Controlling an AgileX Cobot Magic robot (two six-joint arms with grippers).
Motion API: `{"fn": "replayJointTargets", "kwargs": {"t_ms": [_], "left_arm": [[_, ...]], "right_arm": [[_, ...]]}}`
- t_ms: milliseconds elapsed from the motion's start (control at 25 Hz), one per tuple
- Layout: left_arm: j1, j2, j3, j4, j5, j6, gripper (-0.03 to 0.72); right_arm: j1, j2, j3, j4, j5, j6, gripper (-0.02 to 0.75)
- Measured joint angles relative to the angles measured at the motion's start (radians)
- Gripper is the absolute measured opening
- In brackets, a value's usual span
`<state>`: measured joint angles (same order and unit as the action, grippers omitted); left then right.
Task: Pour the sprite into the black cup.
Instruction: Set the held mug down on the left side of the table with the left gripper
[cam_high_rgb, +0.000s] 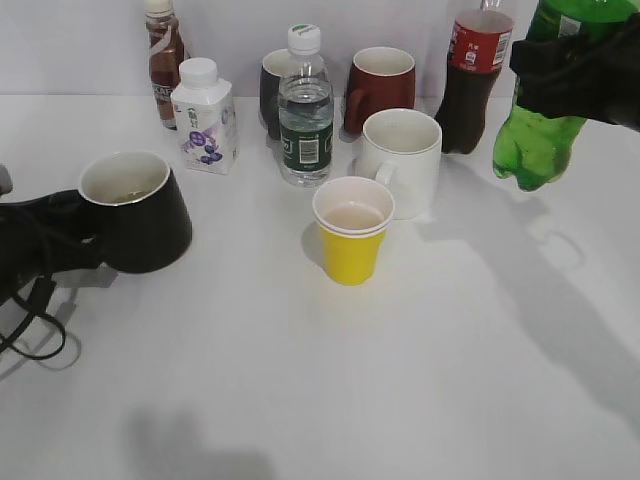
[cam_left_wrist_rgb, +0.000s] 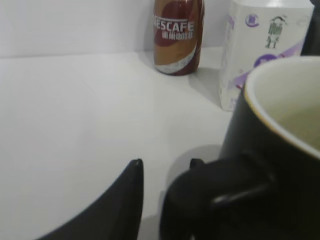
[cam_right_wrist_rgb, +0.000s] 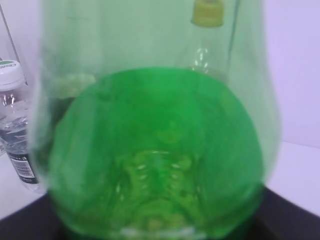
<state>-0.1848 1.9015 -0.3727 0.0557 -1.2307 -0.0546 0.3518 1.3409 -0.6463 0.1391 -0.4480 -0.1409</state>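
Gripping the sprite (cam_high_rgb: 538, 125) around its upper body, right gripper (cam_high_rgb: 575, 75) closed on it and carrying it clear of the worktop (cam_high_rgb: 450, 380) at the far right, base hanging above the surface, probably to set the bottle back down at the right. Filling nearly the whole right wrist view with green, the bottle sitting tight against that camera. Reaching in low from the left edge, left gripper (cam_high_rgb: 75, 235) sitting at the handle side of the black cup (cam_high_rgb: 135, 210); one finger (cam_left_wrist_rgb: 131, 200) showing bare beside the handle (cam_left_wrist_rgb: 220, 200), so cannot tell whether actually clamping it; likely steadying the cup for the pour. Standing upright on the worktop, cup well apart from the bottle. Lying between them: yellow paper cup (cam_high_rgb: 352, 230), white mug (cam_high_rgb: 402, 160), water bottle (cam_high_rgb: 305, 110). Still needing lowering at the far right, by this reading.
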Motion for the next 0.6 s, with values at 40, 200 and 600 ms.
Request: {"fn": "replayJointTargets", "kwargs": {"t_ms": [40, 200, 600], "left_arm": [[0.0, -0.007, 0.014, -0.001, -0.001, 0.0, 0.25], [0.0, -0.033, 0.054, -0.003, -0.003, 0.0, 0.25], [0.0, -0.058, 0.084, -0.01, 0.001, 0.0, 0.37]], "right_arm": [[0.0, 0.0, 0.0, 0.003, 0.0, 0.0, 0.398], [0.0, 0.0, 0.002, 0.02, 0.0, 0.0, 0.398], [0.0, 0.032, 0.007, 0.026, 0.0, 0.0, 0.398]]}}
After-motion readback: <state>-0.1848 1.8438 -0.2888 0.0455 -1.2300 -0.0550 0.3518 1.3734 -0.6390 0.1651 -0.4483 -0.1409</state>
